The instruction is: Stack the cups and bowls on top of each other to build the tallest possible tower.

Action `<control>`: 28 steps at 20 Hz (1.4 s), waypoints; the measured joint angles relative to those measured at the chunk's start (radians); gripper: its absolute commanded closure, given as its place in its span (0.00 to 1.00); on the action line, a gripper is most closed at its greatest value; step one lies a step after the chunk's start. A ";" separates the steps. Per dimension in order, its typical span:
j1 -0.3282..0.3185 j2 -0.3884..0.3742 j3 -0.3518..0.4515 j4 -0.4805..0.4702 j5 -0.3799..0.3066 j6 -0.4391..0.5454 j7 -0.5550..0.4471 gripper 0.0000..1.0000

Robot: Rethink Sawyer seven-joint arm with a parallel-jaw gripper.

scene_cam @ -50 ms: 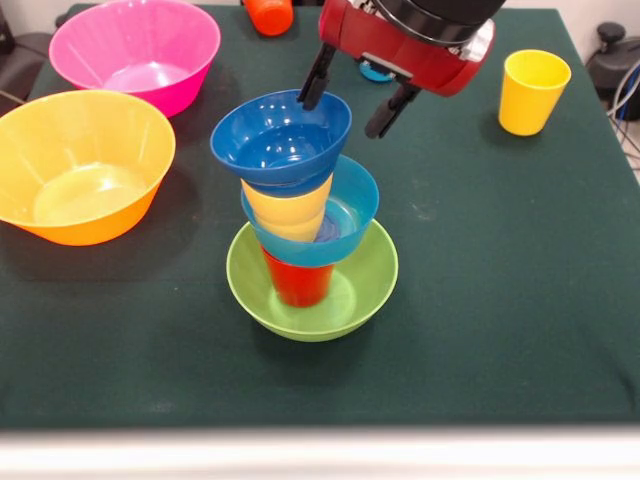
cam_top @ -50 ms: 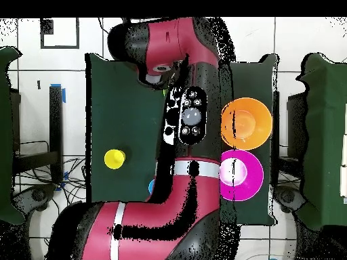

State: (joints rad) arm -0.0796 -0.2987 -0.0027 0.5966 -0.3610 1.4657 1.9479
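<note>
You will find no readable text, label, brand, number or sign anywhere in either view. The glossy plastic bowls and cups carry no printing, the dark green surface (scene_cam @ -50 ms: 500, 300) is unmarked, and the red and black robot arm (cam_top @ -50 ms: 183, 61) shows only small round buttons on a black panel in the overhead view, with no lettering you can make out.

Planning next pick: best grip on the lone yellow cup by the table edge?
The yellow cup stands upright, mouth up, apart from everything. Probably come straight down and pinch its rim wall, one finger inside and one outside; the walls taper downward, so a grip near the top is likeliest to hold.
</note>
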 measured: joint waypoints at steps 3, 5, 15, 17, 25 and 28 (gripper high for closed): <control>0.007 -0.005 -0.004 0.000 0.001 0.042 0.000 0.00; 0.012 -0.012 -0.004 0.000 0.009 0.080 0.000 0.00; 0.016 -0.039 -0.004 0.000 0.088 0.123 0.000 0.00; 0.017 -0.043 -0.004 0.000 0.105 0.123 0.000 0.00; 0.040 -0.064 -0.007 0.037 0.164 0.114 0.000 0.00; 0.053 -0.077 -0.010 0.080 0.176 0.085 0.000 0.00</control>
State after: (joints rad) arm -0.0269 -0.3761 -0.0123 0.6762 -0.1854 1.5512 1.9479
